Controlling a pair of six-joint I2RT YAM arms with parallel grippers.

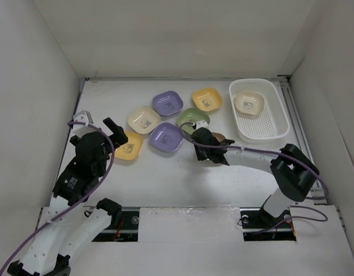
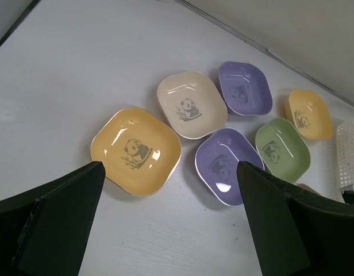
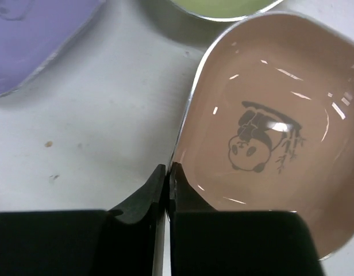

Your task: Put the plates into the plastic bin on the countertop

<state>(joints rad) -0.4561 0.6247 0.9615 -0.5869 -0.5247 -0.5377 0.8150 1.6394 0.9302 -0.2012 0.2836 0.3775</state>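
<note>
Plain white flat desk [image 1: 183, 175] at centre of frame, with a few small brown specks [image 3: 49, 144] at left of the right wrist view. Enclosed on three sides by left wall [image 1: 33, 86], back wall [image 1: 177, 34] and right wall [image 1: 332, 86], all plain white panels. Grey strip [image 1: 299, 123] along right edge of desk. White front panel [image 1: 188, 236] across bottom of frame, slightly glossy. Light even and diffuse, shadows soft.

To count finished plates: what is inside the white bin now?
One cream plate lies inside the plastic bin, near its far end. Whether another is stacked under it is hidden.
</note>
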